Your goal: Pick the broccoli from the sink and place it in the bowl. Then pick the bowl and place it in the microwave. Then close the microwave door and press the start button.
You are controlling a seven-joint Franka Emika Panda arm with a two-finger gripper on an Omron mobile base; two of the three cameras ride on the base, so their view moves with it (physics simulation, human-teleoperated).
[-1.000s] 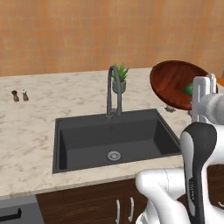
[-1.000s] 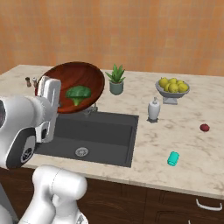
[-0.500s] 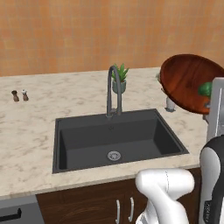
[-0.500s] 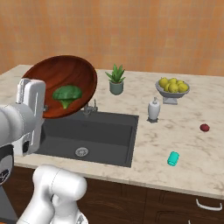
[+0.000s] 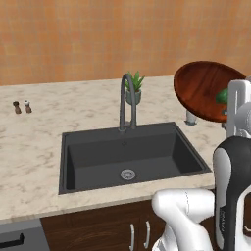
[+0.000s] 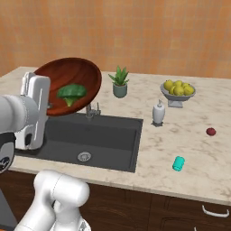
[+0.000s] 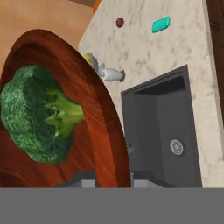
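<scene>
Clearly the pincer [image 7: 113,175] was clamped on the rim of the bowl [image 6: 74,83], held tilted above the sink [image 6: 97,137] with the broccoli [image 6: 71,93] inside; next, carrying it still tilted toward the microwave.

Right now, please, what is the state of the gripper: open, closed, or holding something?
Gripper: closed on the rim of the wide reddish-brown wooden bowl, lifted and tilted, with the dark-green broccoli inside.
</scene>
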